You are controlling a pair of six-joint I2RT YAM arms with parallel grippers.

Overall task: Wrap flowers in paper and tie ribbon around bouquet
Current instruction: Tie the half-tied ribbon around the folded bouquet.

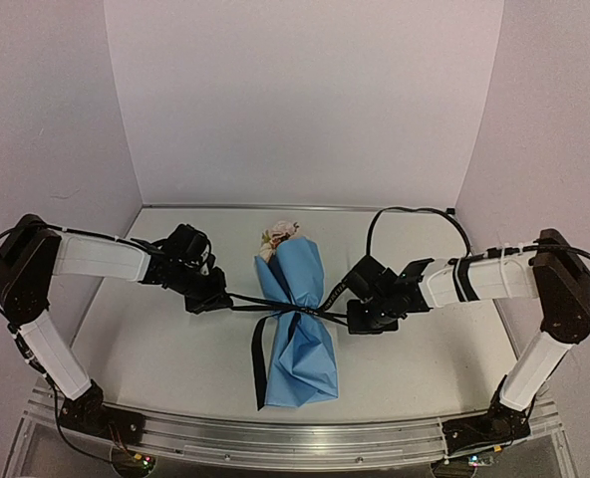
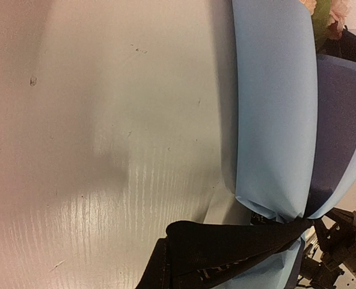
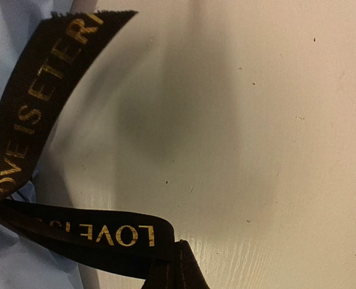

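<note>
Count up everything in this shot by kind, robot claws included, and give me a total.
Paper-wrapped bouquet: 1
Black ribbon: 1
Claws: 2, the left claw and the right claw, each shut on the ribbon
Total: 4

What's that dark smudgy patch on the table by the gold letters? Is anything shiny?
Right wrist view: that's a soft shadow on the table beside the ribbon; left wrist view: streaky glare shines on the table near the ribbon.
</note>
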